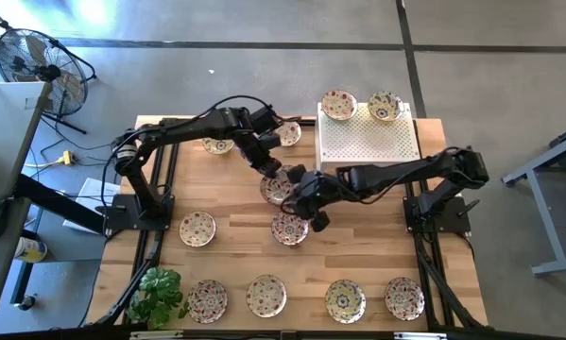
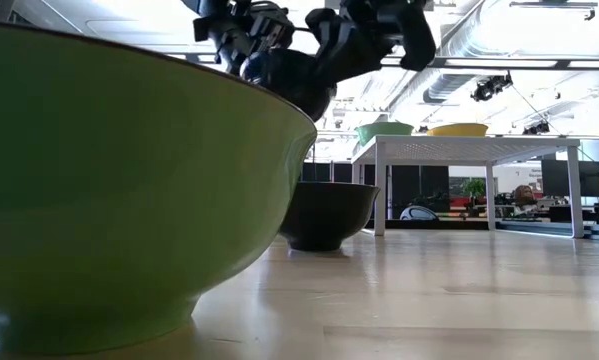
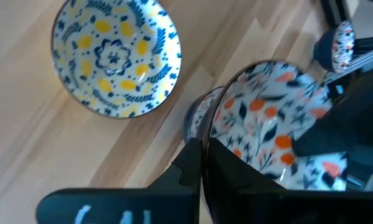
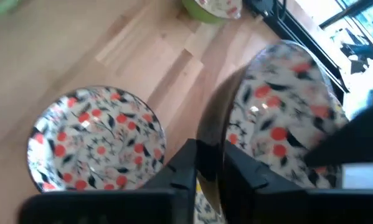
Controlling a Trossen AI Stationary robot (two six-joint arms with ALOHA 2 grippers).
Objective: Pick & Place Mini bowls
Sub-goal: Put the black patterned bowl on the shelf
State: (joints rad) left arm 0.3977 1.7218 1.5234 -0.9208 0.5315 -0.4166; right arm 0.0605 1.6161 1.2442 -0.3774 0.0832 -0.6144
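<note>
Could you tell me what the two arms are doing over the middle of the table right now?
Both arms meet over the centre of the wooden table. The left end effector and the right end effector each clamp the rim of the same raised mini bowl, red-flowered inside, in what looks like a handover. Another red-patterned bowl lies on the table just below. Two bowls sit on the white perforated stand, and others are spread around the table, four along the front edge.

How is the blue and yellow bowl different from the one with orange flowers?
The blue-and-yellow ceramic bowl lies flat on the wooden table; the orange-flowered ceramic bowl is tilted. The blue-and-yellow bowl is untouched; the orange-flowered bowl's rim is pinched by the left gripper. Both are small and round.
</note>
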